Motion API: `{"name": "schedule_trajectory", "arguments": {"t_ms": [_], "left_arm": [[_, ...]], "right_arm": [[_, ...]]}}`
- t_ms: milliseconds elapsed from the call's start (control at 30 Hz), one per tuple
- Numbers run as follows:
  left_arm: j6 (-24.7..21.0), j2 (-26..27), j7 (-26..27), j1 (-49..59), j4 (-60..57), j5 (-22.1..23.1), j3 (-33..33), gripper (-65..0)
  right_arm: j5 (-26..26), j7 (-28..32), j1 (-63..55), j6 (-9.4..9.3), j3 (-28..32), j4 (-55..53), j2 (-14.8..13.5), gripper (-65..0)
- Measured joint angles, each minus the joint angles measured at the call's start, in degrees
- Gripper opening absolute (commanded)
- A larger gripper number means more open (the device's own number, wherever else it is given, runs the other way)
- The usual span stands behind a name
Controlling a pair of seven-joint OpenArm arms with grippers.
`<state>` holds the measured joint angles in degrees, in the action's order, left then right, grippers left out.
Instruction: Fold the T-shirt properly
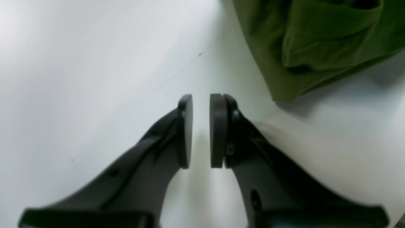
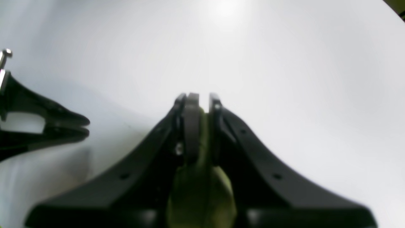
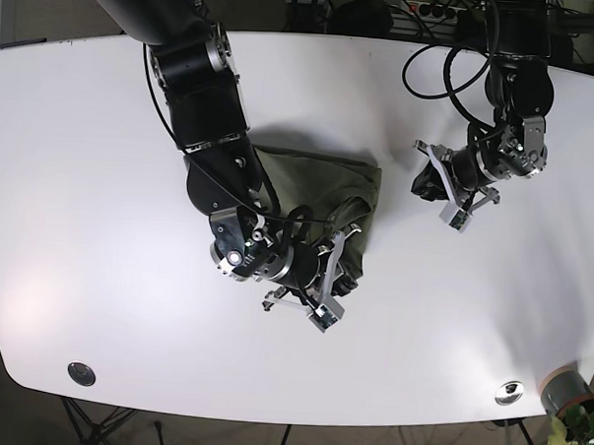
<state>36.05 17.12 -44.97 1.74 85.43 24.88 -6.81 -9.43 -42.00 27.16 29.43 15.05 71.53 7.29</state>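
T-shirt point(image 3: 318, 189): olive green, bunched into a rumpled heap near the middle of the white table point(image 3: 83, 154); in the base view it lies partly under the right arm's forearm, with a folded edge running down toward that arm's gripper.
Right gripper point(image 3: 336, 273): at the lower right edge of the heap in the base view. The right wrist view shows green cloth point(image 2: 202, 177) pinched between its two black fingers point(image 2: 191, 126), the jaws drawn nearly together on the fabric, with bare tabletop ahead of the tips.
Left gripper point(image 1: 201, 129): over bare table, just beside the shirt and not touching it. Its two flat pads point(image 1: 218, 129) stand parallel with a narrow gap between them and nothing inside the gap.
Shirt in the left wrist view: a corner of the green fabric point(image 1: 303, 47) fills the upper right, with a rolled hem or sleeve fold on top; the nearest tip of cloth lies just right of the left gripper's right pad.
Left arm in the base view: reaches down from the table's far right, gripper point(image 3: 432, 179) pointing toward the shirt's right edge, a strip of white table between them.
Other items: a round metal fitting point(image 3: 80, 373) set into the table near the front left edge, another point(image 3: 509, 391) near the front right, and a grey cup-like object point(image 3: 564, 390) at the front right corner.
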Motion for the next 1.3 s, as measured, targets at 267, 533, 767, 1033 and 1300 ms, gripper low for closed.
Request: {"name": "schedule_trajectory", "arguments": {"t_ms": [267,533,767,1033,1300], "left_arm": [[0.0,0.09,0.02,-0.02,0.04,-0.31,2.8,-57.2],[0.0,0.15,-0.13,-0.68,0.74,-0.07,6.73,-56.8],[-0.17,-0.07,0.28,-1.95,5.55,0.22,10.03,-55.1],[-4.74,-2.4,0.2,-4.17,6.34,-0.28,10.01,-45.4],[-8.37,-5.73,-0.42,-4.57,6.64,-0.24,13.68,-45.4]], "right_arm": [[-0.44,5.05,2.64,-0.48,-0.13,-5.46,0.48,-25.0],[-0.92,4.57,2.78,-2.8,-4.35,-0.87,0.33,-34.9],[-0.79,-0.9,-2.78,-3.08,-7.1,9.64,-2.58,-46.0],[-1.09,-3.67,-9.33,-2.91,-6.82,16.57,-3.17,-41.2],[-0.85,-2.99,-12.46,-3.13,-9.99,13.79,-5.66,-56.8]]}}
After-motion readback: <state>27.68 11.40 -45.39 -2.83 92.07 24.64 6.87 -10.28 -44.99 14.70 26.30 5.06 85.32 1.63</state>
